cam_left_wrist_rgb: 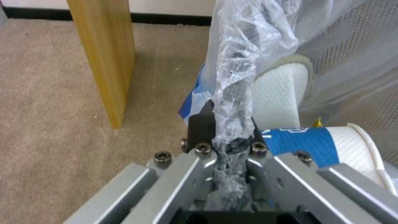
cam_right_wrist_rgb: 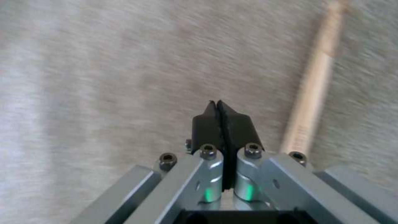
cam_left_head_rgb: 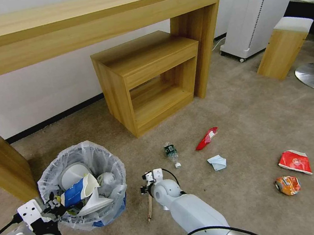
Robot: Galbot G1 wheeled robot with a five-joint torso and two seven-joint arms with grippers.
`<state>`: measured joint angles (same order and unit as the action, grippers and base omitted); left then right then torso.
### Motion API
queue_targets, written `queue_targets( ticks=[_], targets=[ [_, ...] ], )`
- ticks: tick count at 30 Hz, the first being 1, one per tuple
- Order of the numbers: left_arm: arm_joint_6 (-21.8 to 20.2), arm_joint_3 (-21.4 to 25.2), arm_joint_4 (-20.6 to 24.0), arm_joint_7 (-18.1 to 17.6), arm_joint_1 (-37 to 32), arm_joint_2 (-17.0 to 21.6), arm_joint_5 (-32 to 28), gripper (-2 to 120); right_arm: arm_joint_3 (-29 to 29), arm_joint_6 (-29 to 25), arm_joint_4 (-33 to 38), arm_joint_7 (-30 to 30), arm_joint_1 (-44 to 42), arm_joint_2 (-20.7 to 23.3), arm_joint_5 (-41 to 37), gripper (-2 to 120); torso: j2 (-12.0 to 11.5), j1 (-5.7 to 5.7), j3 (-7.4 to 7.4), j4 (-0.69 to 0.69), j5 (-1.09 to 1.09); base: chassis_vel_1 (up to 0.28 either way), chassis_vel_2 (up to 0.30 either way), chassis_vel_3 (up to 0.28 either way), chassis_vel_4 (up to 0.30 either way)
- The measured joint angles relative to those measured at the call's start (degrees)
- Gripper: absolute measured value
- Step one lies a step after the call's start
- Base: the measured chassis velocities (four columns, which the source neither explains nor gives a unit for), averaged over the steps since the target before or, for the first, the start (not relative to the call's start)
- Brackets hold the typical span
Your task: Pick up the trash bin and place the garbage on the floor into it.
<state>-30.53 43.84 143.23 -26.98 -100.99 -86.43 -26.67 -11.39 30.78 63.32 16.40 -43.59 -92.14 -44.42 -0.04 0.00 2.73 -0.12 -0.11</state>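
The trash bin (cam_left_head_rgb: 92, 156), lined with a crinkly white bag, stands on the beige carpet floor (cam_left_head_rgb: 242, 121) at the near left. It holds white slippers (cam_left_wrist_rgb: 278, 96) and a blue-white carton (cam_left_wrist_rgb: 307, 143). My left gripper (cam_left_head_rgb: 54, 204) (cam_left_wrist_rgb: 230, 126) is shut on the bin's bag-covered rim. My right gripper (cam_left_head_rgb: 147, 185) (cam_right_wrist_rgb: 217, 105) is shut on nothing, low over the carpet beside a wooden stick (cam_left_head_rgb: 149, 208) (cam_right_wrist_rgb: 315, 87). Garbage on the floor: a small bottle (cam_left_head_rgb: 171, 152), a red wrapper (cam_left_head_rgb: 207, 138), crumpled white paper (cam_left_head_rgb: 217, 162), a red packet (cam_left_head_rgb: 294, 161) and an orange packet (cam_left_head_rgb: 288, 185).
A long wooden desk (cam_left_head_rgb: 75, 24) spans the back, its left leg (cam_left_head_rgb: 1, 165) just left of the bin. A small open wooden cabinet (cam_left_head_rgb: 148, 80) stands under it. At the right are a white appliance (cam_left_head_rgb: 254, 8), a wooden stool (cam_left_head_rgb: 284, 46) and a metal chair base (cam_left_head_rgb: 313, 75).
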Motion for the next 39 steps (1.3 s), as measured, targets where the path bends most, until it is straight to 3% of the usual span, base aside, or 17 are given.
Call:
queue_targets(
  ticks=[8,22,25,30,39],
  targets=[
    [0.3,-0.53,0.0,0.0,0.07,-0.17,0.07,0,1.27,0.08,-2.85,-1.02,0.01,0.01,0.58,5,0.0,0.0,0.0,-0.01,0.0,0.0,0.0,0.0,0.0],
    [0.41,-0.48,0.0,-0.02,0.28,-0.11,0.0,0,2.48,1.3,-6.74,-0.62,1.36,0.01,3.71,55,0.0,0.0,0.0,0.0,0.0,0.0,0.0,0.0,0.0],
    [0.42,-0.73,0.0,-0.02,0.39,-0.23,0.12,0,2.8,1.3,-7.3,-0.94,1.35,0.01,4.18,71,0.0,0.0,0.0,0.0,0.0,0.0,0.0,0.0,0.0],
    [0.42,-0.78,0.0,-0.02,0.38,-0.26,0.22,0,2.86,1.24,-7.72,-1.24,1.37,0.01,4.51,72,0.0,0.0,0.0,0.0,0.0,0.0,0.0,0.0,0.0],
    [0.43,-0.67,0.0,-0.02,-0.2,-0.53,0.51,0,2.61,0.66,-8.54,-1.92,1.8,0.01,4.88,38,0.0,0.0,0.0,0.0,0.0,0.0,0.0,0.0,0.0]
  ],
)
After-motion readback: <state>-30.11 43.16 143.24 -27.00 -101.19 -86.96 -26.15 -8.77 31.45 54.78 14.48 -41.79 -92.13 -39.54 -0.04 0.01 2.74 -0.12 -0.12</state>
